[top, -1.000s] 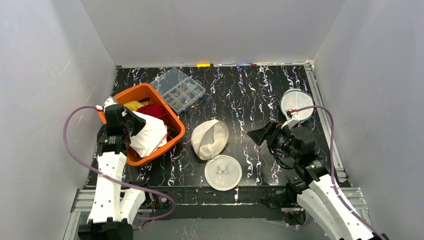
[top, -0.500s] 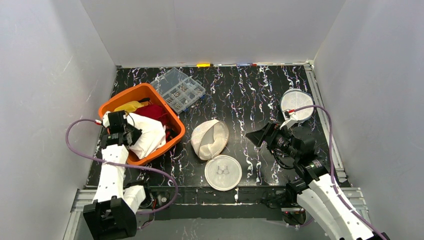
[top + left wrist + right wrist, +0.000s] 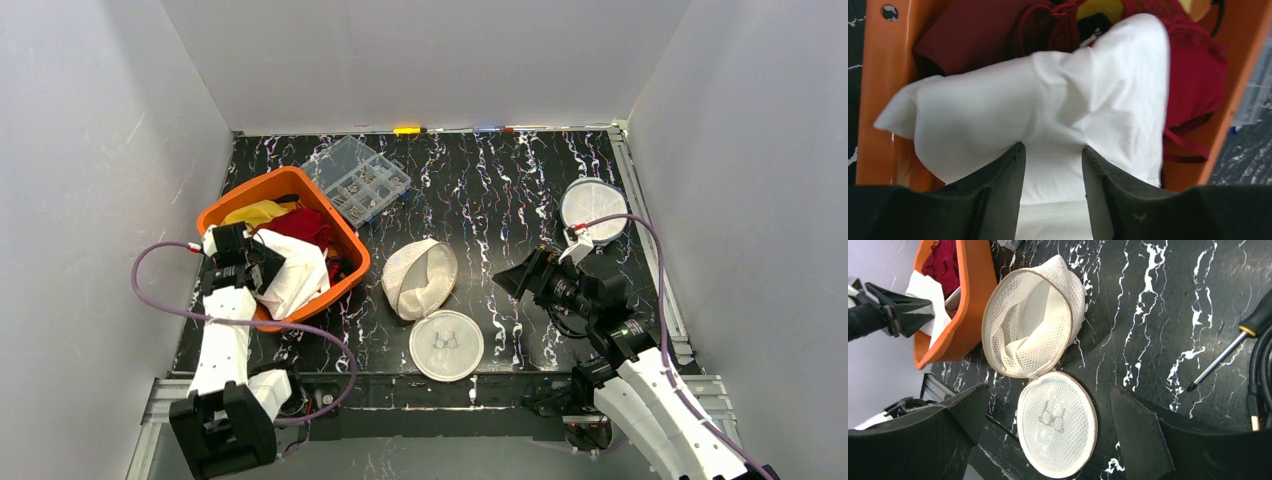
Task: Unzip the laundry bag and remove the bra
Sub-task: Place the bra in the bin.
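Both grippers were found open: the left gripper (image 3: 1050, 147) over the white garment (image 3: 1048, 100), judged the bra, in the orange basket (image 3: 355, 258) at 9 o'clock of the unzipped laundry bag (image 3: 420, 278), the right gripper (image 3: 512, 272) at 3 o'clock; grasping the garment was judged outstanding.

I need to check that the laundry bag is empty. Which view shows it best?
The right wrist view: the laundry bag lies unzipped, its mesh interior facing the camera up close. The top external view shows it small; the left wrist view misses it.

white mesh laundry bag (image 3: 418, 280), unzipped, lying open
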### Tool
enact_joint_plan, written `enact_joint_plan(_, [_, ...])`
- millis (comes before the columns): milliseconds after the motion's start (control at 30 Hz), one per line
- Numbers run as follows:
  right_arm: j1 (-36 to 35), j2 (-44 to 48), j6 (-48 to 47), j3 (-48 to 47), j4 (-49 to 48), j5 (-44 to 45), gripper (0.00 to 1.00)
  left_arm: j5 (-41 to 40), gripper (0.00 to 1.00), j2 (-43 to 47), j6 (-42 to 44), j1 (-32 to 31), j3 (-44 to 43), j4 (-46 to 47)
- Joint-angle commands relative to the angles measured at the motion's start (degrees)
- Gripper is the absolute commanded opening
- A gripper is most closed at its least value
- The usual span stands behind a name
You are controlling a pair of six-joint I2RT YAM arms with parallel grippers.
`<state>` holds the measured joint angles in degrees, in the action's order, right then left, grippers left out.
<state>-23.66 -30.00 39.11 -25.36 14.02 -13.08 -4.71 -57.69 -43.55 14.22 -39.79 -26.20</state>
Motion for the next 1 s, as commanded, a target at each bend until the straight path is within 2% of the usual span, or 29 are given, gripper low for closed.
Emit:
enact_joint_plan(0, [-0.3,1.5,4.8,1.7,-0.4,0.3,0.99,3.0,0.52,8.6,2.2,0.4,-2.5,-2.5])
enact_joint_plan(100, [-0.3,1.2,6.2,3.7,-7.9,-7.0,0.99,8.9,0.63,12.1,3.2,-2.2,-5.1,-1.7])
enact_joint_plan(167, [-0.3,0.5,7.2,3.8,-10.3,-9.0,0.99,11.6,0.68,14.2,5.0,-6.4,-7.0,0.2])
enact_joint_plan(267, [-0.3,-0.4,4.8,1.9,-7.2,-6.6,0.99,9.8,0.73,16.1,11.0,-18.8,-11.4,2.0])
enact_joint_plan(400, [-0.3,-4.3,-2.6,-1.9,2.2,-0.2,0.99,4.6,0.75,12.1,19.7,-34.2,-20.0,-1.8])
enact_joint_plan(500, [-0.5,-9.0,-6.4,-3.0,6.0,4.1,0.99,-3.4,0.75,7.4,25.6,-46.1,-22.6,-3.4])
enact_joint_plan(600, [-0.9,-13.5,-7.6,-2.7,6.2,8.9,0.99,-18.1,0.77,0.9,31.9,-62.4,-23.9,-3.4])
enact_joint_plan(633, [-1.1,-14.1,-7.5,-3.1,6.7,11.1,0.99,-21.4,0.78,-1.3,33.9,-65.9,-24.8,-3.7])
enact_joint_plan(700, [-1.2,-13.7,-6.0,-3.8,7.4,16.3,0.99,-23.0,0.79,-5.8,35.9,-68.4,-27.6,-6.0])
enact_joint_plan(800, [-1.2,-8.5,-3.0,-2.7,6.0,20.9,0.99,-20.7,0.78,-11.1,40.7,-68.6,-32.2,-9.3])
enact_joint_plan(967, [-1.2,-5.2,-1.7,-0.7,4.3,14.7,0.99,-17.4,0.77,-23.7,50.7,-68.9,-42.5,-19.4])
